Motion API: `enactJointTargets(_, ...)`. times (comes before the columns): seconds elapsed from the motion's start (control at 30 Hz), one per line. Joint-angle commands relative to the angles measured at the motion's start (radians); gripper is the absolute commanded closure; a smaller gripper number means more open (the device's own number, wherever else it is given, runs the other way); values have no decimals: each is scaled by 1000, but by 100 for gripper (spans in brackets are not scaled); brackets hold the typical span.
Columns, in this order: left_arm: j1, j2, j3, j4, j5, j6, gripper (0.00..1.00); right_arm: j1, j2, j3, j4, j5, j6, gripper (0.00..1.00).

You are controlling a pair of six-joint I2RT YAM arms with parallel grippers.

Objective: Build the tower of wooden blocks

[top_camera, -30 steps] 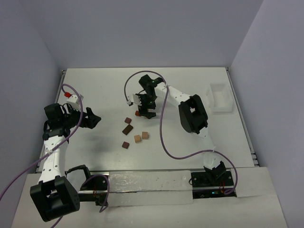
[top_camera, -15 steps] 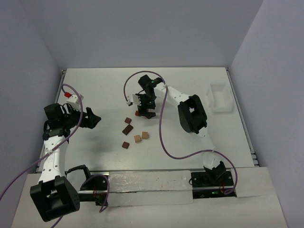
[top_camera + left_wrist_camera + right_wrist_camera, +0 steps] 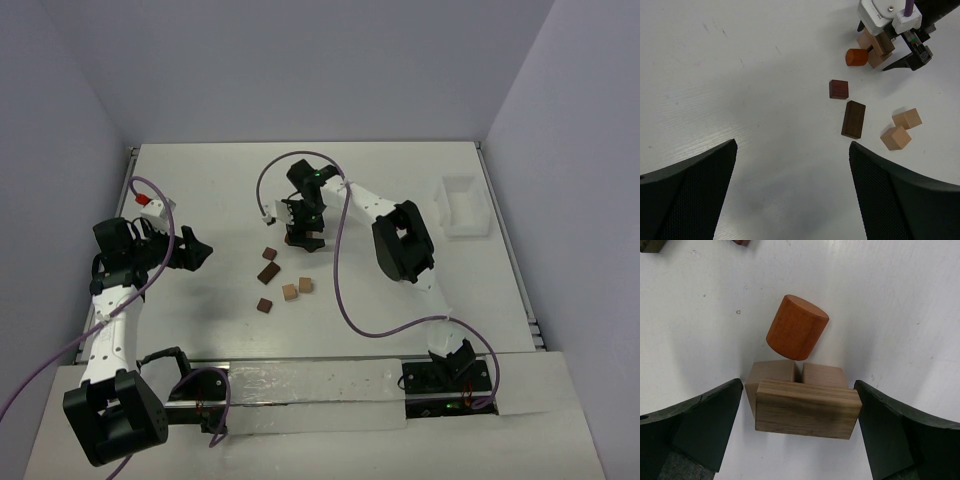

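White table point(image 3: 215, 180), pale lilac walls on three sides. Right tool point(image 3: 303, 228) is out at mid-table with its jaws wide, straddling the tower point(image 3: 879, 50) with a gap on each side and gripping nothing. Tower so far: two base cubes point(image 3: 772, 376), tan, side by side with a small gap between them, with a light plank point(image 3: 807, 410) laid flat across them. Orange cylinder point(image 3: 797, 327) lies tipped on its side against the base cubes, on the side away from the right tool.

Loose blocks sit on the table between the tower and the arm bases. There is a dark cube point(image 3: 838, 89) and a dark bar point(image 3: 853, 119) just beside it. Two loose tan cubes point(image 3: 895, 137) lie close together right of the bar. A second dark cube point(image 3: 264, 305) sits apart, nearer the bases.

Left tool point(image 3: 795, 195) has jaws wide and empty, over bare table left of the loose blocks and well apart from the tower. Pale box point(image 3: 462, 205) sits at the right edge.
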Motion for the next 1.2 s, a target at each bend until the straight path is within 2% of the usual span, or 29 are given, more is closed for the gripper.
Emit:
enactJointTargets(0.0,7,3,8,39,3,-2,1,9,22,51,1,7,16,0)
enactJointTargets(0.17,7,4,10,40,2,0,1,9,23,52,0,5,16,1)
enactJointTargets(0.43,7,2,8,40,3,0,1,10,33,65,-8,2,27,12)
enactJointTargets(0.73,7,2,8,41,1,0,1,10,36,75,-13,2,30,14)
enactJointTargets(1.17,7,2,8,41,3,0,1,10,38,78,-16,0,33,30)
